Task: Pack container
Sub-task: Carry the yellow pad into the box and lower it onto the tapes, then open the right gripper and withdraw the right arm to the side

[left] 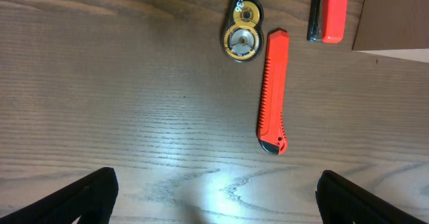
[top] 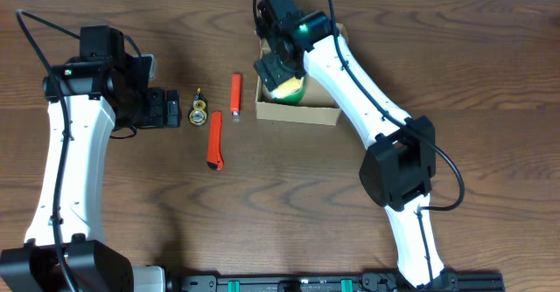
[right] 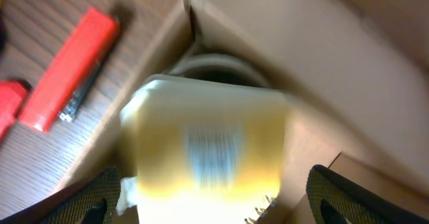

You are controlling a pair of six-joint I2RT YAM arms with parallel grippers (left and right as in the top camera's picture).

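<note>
Your right gripper [right: 214,184] stands jaws apart over a blurred yellow item [right: 208,130], maybe a sponge, in the box [right: 348,83]; left gripper [left: 216,177] likewise apart, cutter [left: 273,90] ahead.

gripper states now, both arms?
left gripper: open, empty.
right gripper: open, straddling the yellow item in the box.
</note>
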